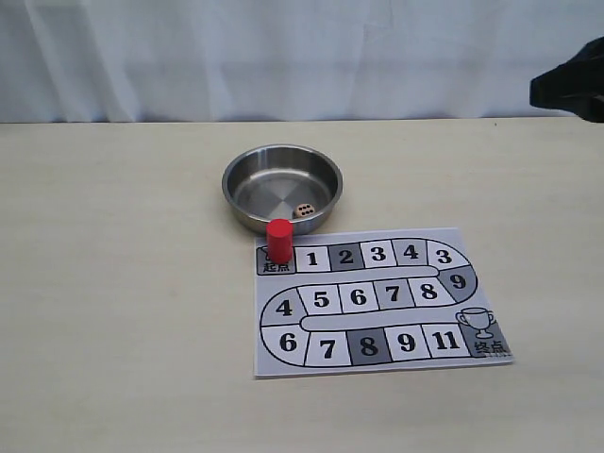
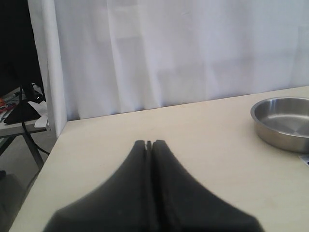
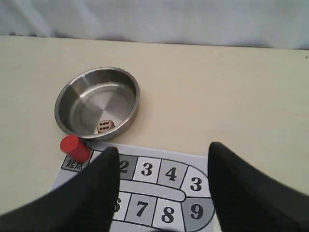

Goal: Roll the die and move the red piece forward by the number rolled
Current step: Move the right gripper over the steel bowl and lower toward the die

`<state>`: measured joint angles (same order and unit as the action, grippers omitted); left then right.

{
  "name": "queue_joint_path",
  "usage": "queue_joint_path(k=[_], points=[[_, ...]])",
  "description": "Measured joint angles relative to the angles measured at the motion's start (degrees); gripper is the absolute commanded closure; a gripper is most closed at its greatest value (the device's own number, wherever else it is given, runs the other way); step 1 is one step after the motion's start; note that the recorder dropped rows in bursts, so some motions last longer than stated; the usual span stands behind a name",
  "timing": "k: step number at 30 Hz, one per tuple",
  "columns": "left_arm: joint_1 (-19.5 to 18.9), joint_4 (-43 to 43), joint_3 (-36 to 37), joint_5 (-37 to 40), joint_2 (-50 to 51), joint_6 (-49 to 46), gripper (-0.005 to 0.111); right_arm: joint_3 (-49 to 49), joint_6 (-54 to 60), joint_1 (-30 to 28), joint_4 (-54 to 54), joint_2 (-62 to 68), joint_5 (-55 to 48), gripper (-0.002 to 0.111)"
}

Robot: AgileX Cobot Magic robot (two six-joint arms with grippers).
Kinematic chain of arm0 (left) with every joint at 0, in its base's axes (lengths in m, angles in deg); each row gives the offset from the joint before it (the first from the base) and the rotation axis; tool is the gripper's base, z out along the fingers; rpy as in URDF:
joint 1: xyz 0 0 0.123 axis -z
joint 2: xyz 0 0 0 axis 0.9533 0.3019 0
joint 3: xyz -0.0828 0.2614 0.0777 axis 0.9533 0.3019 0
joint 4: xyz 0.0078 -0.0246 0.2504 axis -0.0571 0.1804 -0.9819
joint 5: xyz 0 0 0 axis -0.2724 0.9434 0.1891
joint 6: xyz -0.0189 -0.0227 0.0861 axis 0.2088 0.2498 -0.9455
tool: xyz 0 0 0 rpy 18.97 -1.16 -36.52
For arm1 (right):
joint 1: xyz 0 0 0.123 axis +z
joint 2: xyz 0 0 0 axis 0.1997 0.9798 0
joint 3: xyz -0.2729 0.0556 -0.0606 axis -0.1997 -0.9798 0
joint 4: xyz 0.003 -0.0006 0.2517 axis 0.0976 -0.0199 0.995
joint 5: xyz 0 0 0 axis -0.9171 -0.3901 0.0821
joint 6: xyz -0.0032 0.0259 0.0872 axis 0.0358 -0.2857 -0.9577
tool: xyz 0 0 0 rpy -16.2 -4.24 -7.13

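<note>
Well ahead of the splayed right claw (image 3: pixel 163 147), die (image 3: pixel 105 126) (six up) in bowl (image 3: pixel 96 72)

Tan die (image 1: pixel 304 210) with dark pips, red piece (image 1: pixel 279 240), silver bowl (image 1: pixel 253 184)

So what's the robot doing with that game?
It's playing a board game, but nothing is being held right now. The die lies in the bowl, six pips up. The red piece stands on the start square of the board. The right gripper hangs open above the board. The left gripper is shut, away from the game.
</note>
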<state>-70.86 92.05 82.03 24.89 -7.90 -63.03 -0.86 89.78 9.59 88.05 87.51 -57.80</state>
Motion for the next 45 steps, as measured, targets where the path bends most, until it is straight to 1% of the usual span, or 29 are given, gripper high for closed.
queue_joint_path(k=[3,6,11,15,17,23,28,33,36,41,45], points=[[0.0,0.0,0.0,0.0,0.0,0.0,0.107,2.4,0.8,0.1,0.8,4.5,-1.9,0.055],[0.0,0.0,0.0,0.0,0.0,0.0,0.107,4.5,0.8,2.3,0.3,8.9,-2.7,0.055],[0.0,0.0,0.0,0.0,0.0,0.0,0.107,9.6,-0.7,10.3,-3.5,16.3,-3.0,0.055],[0.0,0.0,0.0,0.0,0.0,0.0,0.107,14.8,-5.3,16.1,-8.9,21.6,-3.1,0.047],[0.0,0.0,0.0,0.0,0.0,0.0,0.107,17.5,-7.9,18.2,-11.5,24.7,-3.1,0.044],[0.0,0.0,0.0,0.0,0.0,0.0,0.107,25.9,-10.8,22.9,-14.2,34.2,-2.8,0.045],[0.0,0.0,0.0,0.0,0.0,0.0,0.107,32.8,-13.1,24.7,-15.7,42.7,-4.2,0.045],[0.0,0.0,0.0,0.0,0.0,0.0,0.107,40.6,-15.3,24.8,-18.6,50.8,-8.1,0.045],[0.0,0.0,0.0,0.0,0.0,0.0,0.107,44.0,-15.6,24.8,-18.9,54.3,-8.6,0.045],[0.0,0.0,0.0,0.0,0.0,0.0,0.107,48.3,-15.5,24.8,-19.0,58.8,-8.7,0.045],[0.0,0.0,0.0,0.0,0.0,0.0,0.107,49.0,-13.1,24.8,-19.0,61.2,-7.9,0.045]])
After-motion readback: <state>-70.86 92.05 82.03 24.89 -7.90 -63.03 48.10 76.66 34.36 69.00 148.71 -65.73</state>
